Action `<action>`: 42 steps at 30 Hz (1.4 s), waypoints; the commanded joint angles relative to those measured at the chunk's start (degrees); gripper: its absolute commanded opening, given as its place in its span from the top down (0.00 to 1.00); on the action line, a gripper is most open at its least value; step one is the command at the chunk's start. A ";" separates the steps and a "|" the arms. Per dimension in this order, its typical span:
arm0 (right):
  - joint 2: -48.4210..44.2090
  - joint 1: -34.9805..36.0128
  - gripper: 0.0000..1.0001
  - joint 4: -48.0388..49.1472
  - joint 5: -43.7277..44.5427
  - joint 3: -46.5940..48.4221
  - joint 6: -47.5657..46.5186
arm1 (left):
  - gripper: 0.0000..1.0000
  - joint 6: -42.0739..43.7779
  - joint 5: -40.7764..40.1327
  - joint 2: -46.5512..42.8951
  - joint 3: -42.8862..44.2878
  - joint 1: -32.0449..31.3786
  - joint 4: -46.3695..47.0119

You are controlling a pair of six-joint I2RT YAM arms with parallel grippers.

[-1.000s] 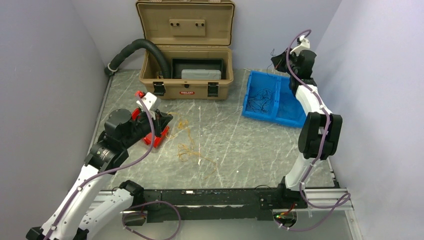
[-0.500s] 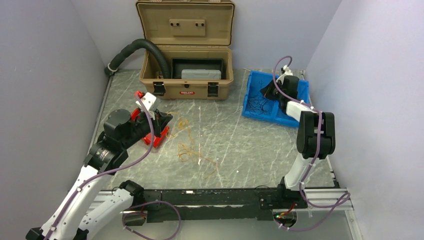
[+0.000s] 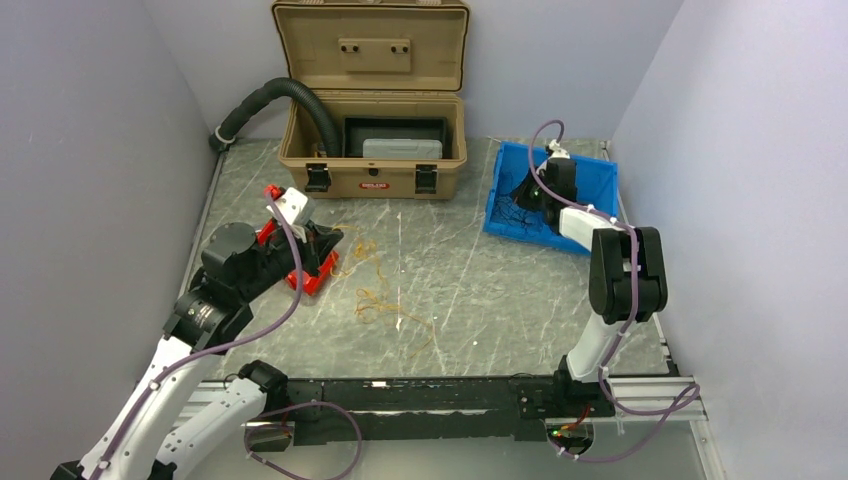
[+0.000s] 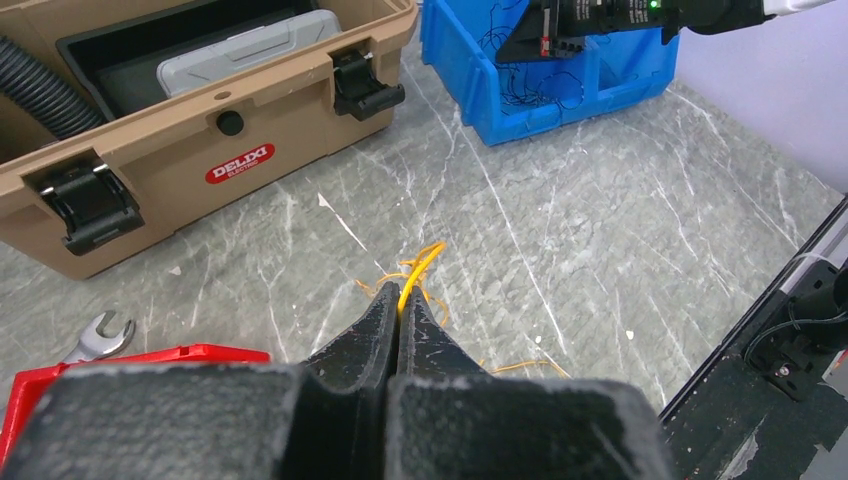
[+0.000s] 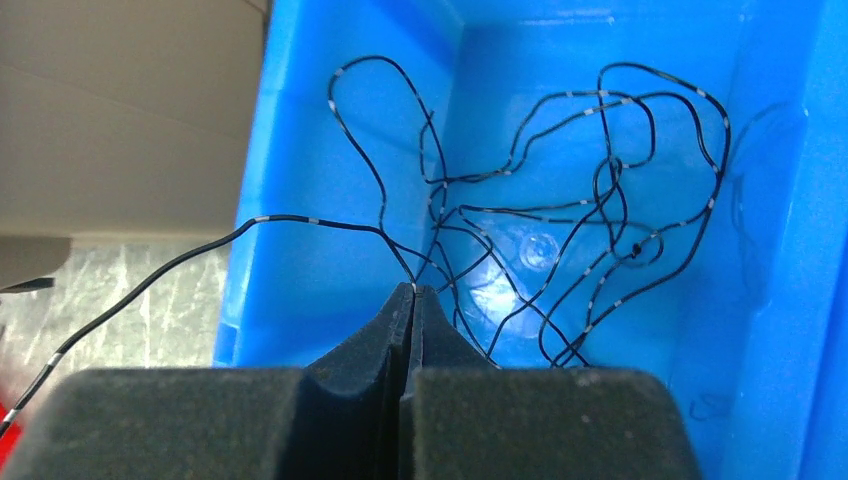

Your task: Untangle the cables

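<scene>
Walls [image 3: 90, 150] of lilac enclose a grey veined tabletop [image 3: 480, 290] bearing orange cable [image 3: 372, 300].

Blue bin [image 5: 300, 120]; orange cable [image 4: 418, 262]; black cable [image 5: 290, 219], white bands.

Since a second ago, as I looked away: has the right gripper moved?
Yes. The right gripper came down from high above the blue bin into it, jaws shut on a black cable.

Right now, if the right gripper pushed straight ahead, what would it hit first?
Most likely the black cable tangle just ahead of the right gripper, then the blue bin floor behind it. Depth is hard to judge.
</scene>
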 commanded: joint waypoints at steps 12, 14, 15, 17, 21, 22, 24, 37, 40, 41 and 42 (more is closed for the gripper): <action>3.78 2.24 1.00 -16.94 15.61 15.90 2.61 | 1.00 -0.13 1.59 -0.82 0.45 -0.11 0.91; 4.21 2.22 1.00 -17.07 15.60 18.38 2.25 | 1.00 0.00 1.47 -0.78 0.78 -0.11 0.49; 4.57 2.20 1.00 -17.34 15.73 19.97 1.95 | 1.00 0.07 1.37 -0.87 0.87 -0.13 0.36; 5.75 1.96 1.00 -17.85 15.58 23.38 1.12 | 1.00 0.16 1.23 -1.02 0.89 -0.09 0.18; 9.12 0.81 1.00 -19.08 15.85 29.81 0.37 | 1.00 0.51 0.85 -0.94 0.78 -0.06 -0.14; 9.64 0.42 1.00 -18.66 16.06 30.62 0.34 | 1.00 0.60 0.77 -0.82 0.91 -0.09 -0.29; 10.45 -0.27 1.00 -17.42 16.25 31.90 0.23 | 1.00 0.86 0.82 -0.50 1.09 -0.08 -0.54; 7.14 0.29 1.00 2.24 20.06 20.28 -2.62 | 1.00 1.68 0.38 1.16 2.11 -0.05 -0.71; 5.07 2.19 1.00 6.20 22.18 14.56 -4.00 | 1.00 1.59 0.80 1.37 1.80 -0.10 -0.31; 4.71 2.60 1.00 6.56 22.91 13.23 -4.17 | 1.00 1.59 0.95 1.49 1.91 -0.06 -0.35; 4.36 2.86 1.00 6.79 23.40 12.18 -4.09 | 1.00 1.59 1.16 1.53 2.00 -0.13 -0.37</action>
